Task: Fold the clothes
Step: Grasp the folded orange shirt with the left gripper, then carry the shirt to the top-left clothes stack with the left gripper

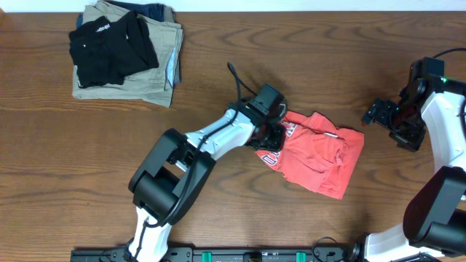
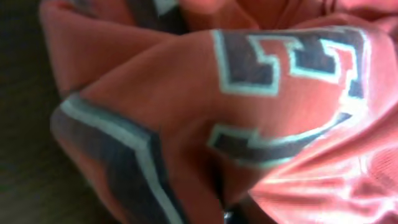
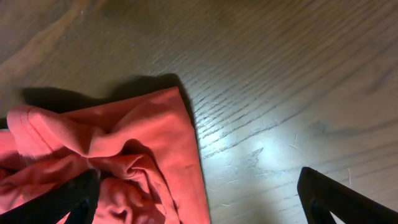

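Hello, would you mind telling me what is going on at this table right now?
The robot is working on a coral-red T-shirt, which lies crumpled on the table, not yet folded. The left gripper is down at the shirt's left edge, against the printed fabric; whether it has closed cannot be seen. The right gripper is open beside the shirt's right side, holding nothing. A black garment sits folded on khaki trousers nearby.

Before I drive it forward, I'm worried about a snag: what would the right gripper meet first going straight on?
The open right gripper would likely meet the table first, one finger catching the coral-red T-shirt at its edge. Depth is unclear.
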{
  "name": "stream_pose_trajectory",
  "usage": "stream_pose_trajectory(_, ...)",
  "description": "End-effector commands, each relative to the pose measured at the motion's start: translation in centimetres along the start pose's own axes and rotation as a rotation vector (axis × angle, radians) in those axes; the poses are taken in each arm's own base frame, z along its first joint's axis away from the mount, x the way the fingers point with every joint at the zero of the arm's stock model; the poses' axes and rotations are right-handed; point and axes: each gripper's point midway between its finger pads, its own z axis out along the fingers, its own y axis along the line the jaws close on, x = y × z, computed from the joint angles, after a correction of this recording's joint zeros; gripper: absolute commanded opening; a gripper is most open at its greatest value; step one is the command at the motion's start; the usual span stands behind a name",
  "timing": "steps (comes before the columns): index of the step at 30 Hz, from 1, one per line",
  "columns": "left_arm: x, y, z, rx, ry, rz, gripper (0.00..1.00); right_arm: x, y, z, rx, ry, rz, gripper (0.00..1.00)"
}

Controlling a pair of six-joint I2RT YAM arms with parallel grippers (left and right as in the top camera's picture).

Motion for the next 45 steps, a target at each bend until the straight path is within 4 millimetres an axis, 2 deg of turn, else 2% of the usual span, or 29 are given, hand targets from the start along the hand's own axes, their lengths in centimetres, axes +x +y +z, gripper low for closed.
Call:
stream_pose_trajectory(1,1.2,2.4,1.7,-0.115,0.015,-0.064,0.06,-0.6,-0.2,-0.8,0.0,-0.031,0.025,0.99)
stream_pose_trajectory(4,0.9,3.1,1.5,-0.153,-0.004,-0.072,0.06,-0.6,-0.2,-0.8,0.0,-0.031,0.025,0.99)
stream_pose_trajectory(7,-0.1,5.2,0.7,-0.231,-0.045,-0.1,0.06,-0.6,-0.2,-0.8,0.0,-0.031,0.025,0.99)
stream_pose_trajectory(12,-2.2,11.5,-2.7,-0.414,-0.111,-0.164,0.06,-0.6,-0.2,-0.8,0.0,-0.031,0.025,0.99)
stream_pose_trajectory(17,-4.2,17.9,-6.1,-0.539,-0.141,-0.085,0.06,-0.6,-0.2,-0.8,0.0,-0.031,0.025,0.99)
stream_pose_trajectory(20,-5.3,21.9,-8.6,-0.643,-0.188,-0.12,0.06,-0.6,-0.2,-0.8,0.0,-0.031,0.025,0.99)
stream_pose_trajectory(22,-6.3,24.2,-10.3,-0.679,-0.229,-0.15,0.06,-0.6,-0.2,-0.8,0.0,-0.031,0.025,0.99)
stream_pose_trajectory(25,-7.8,26.2,-12.6,-0.691,-0.287,-0.205,0.06,-0.6,-0.2,-0.8,0.0,-0.031,0.025,0.99)
stream_pose_trajectory(29,-10.7,27.7,-16.3,-0.695,-0.387,-0.251,0.06,-0.6,-0.2,-0.8,0.0,-0.031,0.025,0.99)
stream_pose_trajectory(32,-13.1,27.8,-19.1,-0.7,-0.458,-0.231,0.06,-0.6,-0.2,-0.8,0.0,-0.031,0.025,0.99)
stream_pose_trajectory(35,-15.8,27.0,-22.0,-0.702,-0.539,-0.197,0.06,-0.6,-0.2,-0.8,0.0,-0.031,0.025,0.99)
stream_pose_trajectory(39,-18.4,25.7,-25.1,-0.692,-0.635,-0.184,0.06,-0.6,-0.2,-0.8,0.0,-0.031,0.025,0.99)
stream_pose_trajectory(45,-20.8,24.6,-29.0,-0.674,-0.755,-0.208,0.06,-0.6,-0.2,-0.8,0.0,-0.031,0.025,0.99)
